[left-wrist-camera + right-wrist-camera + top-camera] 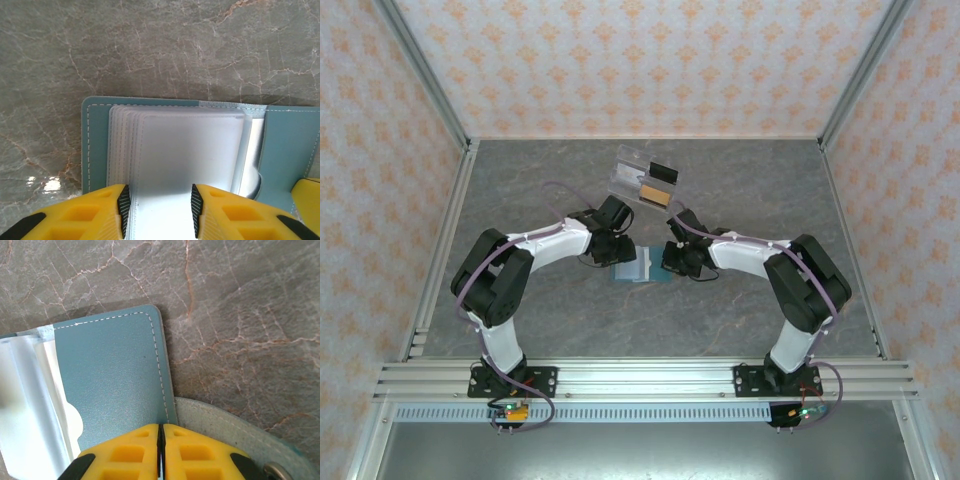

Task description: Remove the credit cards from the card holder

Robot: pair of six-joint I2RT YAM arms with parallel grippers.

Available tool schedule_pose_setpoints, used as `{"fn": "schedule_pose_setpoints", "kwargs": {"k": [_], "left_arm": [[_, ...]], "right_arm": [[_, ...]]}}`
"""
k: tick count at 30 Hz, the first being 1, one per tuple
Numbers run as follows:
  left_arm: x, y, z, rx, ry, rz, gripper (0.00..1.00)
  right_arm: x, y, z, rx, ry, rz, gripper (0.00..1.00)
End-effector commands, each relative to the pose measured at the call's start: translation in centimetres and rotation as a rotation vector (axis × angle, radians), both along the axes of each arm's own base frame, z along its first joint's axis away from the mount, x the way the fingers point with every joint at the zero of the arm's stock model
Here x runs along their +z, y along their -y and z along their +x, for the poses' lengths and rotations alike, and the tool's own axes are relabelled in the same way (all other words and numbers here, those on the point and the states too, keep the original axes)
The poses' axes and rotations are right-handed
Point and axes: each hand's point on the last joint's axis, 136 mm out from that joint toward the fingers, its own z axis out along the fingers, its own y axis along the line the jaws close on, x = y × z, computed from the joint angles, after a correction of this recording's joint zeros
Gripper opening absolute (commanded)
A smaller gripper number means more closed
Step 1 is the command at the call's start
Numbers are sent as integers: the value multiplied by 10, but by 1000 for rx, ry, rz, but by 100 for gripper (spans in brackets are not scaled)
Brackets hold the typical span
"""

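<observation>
The teal-blue card holder (638, 272) lies open on the table between both arms. In the left wrist view its cover (95, 145) carries a stack of frosted clear sleeves (190, 145). My left gripper (160, 210) stands open over the top sleeve, with the left fingertip (123, 207) along the sleeve's edge. My right gripper (161, 430) is shut, its tips at the stitched edge of the holder's right flap (110, 370). From above, the left gripper (621, 257) and right gripper (671, 262) flank the holder. I cannot make out credit cards inside the sleeves.
A clear plastic piece (630, 170) stands behind the grippers with a black card-like piece (664, 173) and a gold-brown one (654, 194) at it. The holder's pale grey strap (235, 432) with a snap curls right of my right fingers. Patterned walls enclose the grey marbled table (540, 190).
</observation>
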Motion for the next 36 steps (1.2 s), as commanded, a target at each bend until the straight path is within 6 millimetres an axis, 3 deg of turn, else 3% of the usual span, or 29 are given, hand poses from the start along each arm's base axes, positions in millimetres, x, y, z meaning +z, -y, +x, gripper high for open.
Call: {"fn": "schedule_pose_setpoints", "kwargs": {"k": [1,18,22,30,36], "left_arm": [[-3,8,-1,-33,-27,-18,41],[6,50,3,-71,-52,-261,41],[16,60,6,-85,-35,-323,38],[27,66,6,-110,-20,-369,34],[34,79,9,-116,-9,-443,38]], "right_arm": [[-24,13,-5,-14,-52,-74,11],[-20,11,-3,-18,-38,-62,11],[-15,11,-1,-22,-18,-53,11],[-9,12,-1,-23,2,-47,11],[14,21,6,-53,99,-44,12]]}}
